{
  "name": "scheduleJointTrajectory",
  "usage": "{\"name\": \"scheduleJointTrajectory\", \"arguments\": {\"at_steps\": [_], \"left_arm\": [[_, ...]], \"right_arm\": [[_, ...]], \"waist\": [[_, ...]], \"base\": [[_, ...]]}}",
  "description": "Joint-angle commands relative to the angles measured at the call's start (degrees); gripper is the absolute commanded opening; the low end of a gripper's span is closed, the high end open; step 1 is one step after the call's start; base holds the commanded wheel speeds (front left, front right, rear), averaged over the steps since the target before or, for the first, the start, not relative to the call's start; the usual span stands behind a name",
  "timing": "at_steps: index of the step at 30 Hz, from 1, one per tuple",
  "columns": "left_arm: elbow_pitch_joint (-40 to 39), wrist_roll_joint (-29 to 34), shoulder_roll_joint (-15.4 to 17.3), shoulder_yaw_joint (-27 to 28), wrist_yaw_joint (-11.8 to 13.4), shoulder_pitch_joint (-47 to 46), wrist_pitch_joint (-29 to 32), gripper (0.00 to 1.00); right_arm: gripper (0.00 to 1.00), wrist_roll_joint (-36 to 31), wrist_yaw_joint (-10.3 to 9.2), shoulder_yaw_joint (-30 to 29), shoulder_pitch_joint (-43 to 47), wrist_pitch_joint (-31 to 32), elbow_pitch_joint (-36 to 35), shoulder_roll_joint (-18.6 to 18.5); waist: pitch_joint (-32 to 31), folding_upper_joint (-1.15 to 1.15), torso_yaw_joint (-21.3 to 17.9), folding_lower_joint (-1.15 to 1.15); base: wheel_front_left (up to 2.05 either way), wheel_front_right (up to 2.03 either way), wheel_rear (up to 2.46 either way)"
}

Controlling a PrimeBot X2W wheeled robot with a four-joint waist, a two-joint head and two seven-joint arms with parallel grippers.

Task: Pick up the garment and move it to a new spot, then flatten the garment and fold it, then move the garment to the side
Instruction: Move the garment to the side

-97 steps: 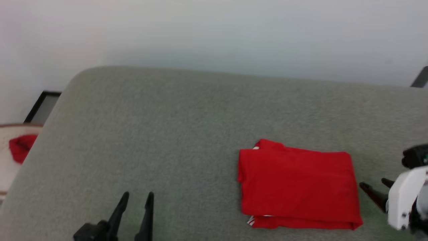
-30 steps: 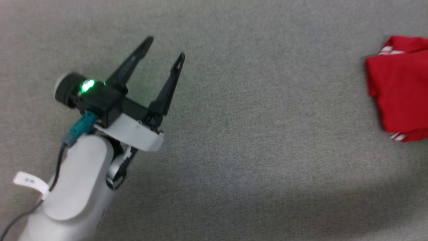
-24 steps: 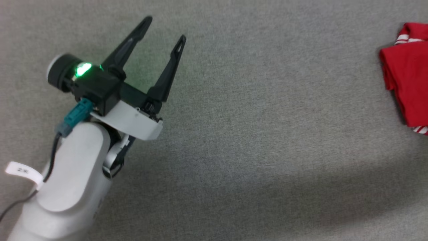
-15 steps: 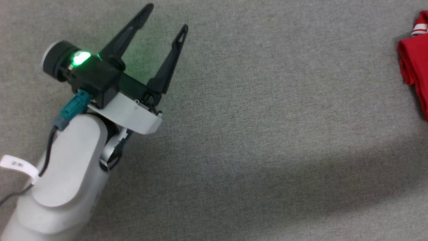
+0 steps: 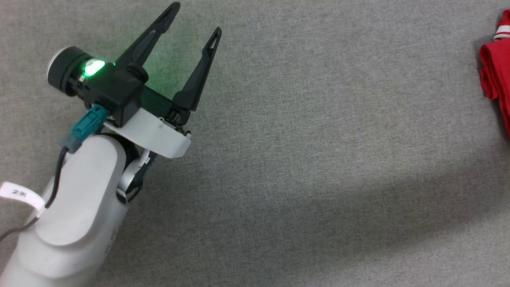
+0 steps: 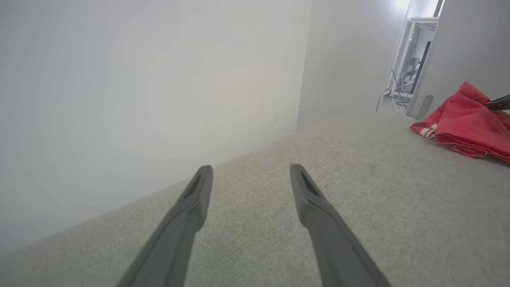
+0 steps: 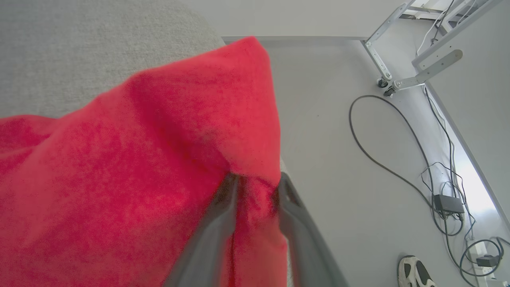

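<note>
Tool, right [image 7: 259,179]: two dark fingers a little apart, pinching a bunched fold of the garment [image 7: 119,179]; the red cloth rises to a peak at the tips. In the left wrist view one of these fingers [image 6: 498,104] reaches in from the right edge and meets the top of the raised cloth.

Garment: red, with white-and-red striped trim [image 6: 428,131] at its lower edge. It lies on the grey fabric surface [image 5: 318,139] near that surface's far right side, at the right border of the head view. No print is visible.

Tool, left [image 5: 196,18]: fingers spread wide, nothing between them, hovering over bare grey fabric well apart from the garment. A green light [image 5: 92,67] glows on its wrist, with a teal connector [image 5: 83,129] and a white label tag [image 5: 20,194] on the pale forearm.

Surroundings, right wrist view: pale floor [image 7: 338,139] beyond the surface's edge, a looped black cable [image 7: 378,147], a metal frame on casters [image 7: 398,79] and a shoe [image 7: 414,273].
</note>
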Motion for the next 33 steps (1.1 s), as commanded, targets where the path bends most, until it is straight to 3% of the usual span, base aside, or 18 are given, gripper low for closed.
{"name": "scheduleJointTrajectory", "arguments": {"at_steps": [1, 8, 15, 24, 33], "left_arm": [[0.14, -0.01, -0.15, 0.01, 0.41, -0.24, -0.40, 1.00], [2.84, -1.56, -1.00, 0.64, 1.10, 2.65, -2.17, 1.00], [6.99, -3.85, -3.05, 2.19, 2.18, 9.14, -3.87, 1.00], [9.62, -5.29, -5.96, 7.23, 2.37, 21.31, -4.29, 1.00], [12.31, -4.37, -8.15, 13.18, 0.96, 30.78, -4.24, 1.00]], "right_arm": [[1.00, 0.57, -0.07, 0.66, -0.57, -0.09, 0.19, 0.02], [1.00, 2.15, -0.07, 6.12, 1.18, 0.75, -2.77, -0.54], [1.00, 6.74, -0.07, 12.67, 6.74, -0.11, -10.42, 1.47], [1.00, 9.60, -0.07, 18.51, 16.55, -8.29, -17.73, 6.86], [1.00, 9.29, -0.07, 19.09, 23.59, -17.52, -16.67, 13.79]], "waist": [[-0.39, 0.00, -0.11, 0.00], [-4.39, 0.00, 0.68, 0.00], [-11.66, 0.00, 3.69, 0.00], [-22.04, 0.00, 9.10, 0.00], [-31.09, 0.00, 14.12, 0.00]], "base": [[0.00, 0.00, 0.00], [0.00, 0.00, 0.00], [0.00, 0.00, 0.00], [0.00, 0.00, 0.00], [0.00, 0.00, 0.00]]}}
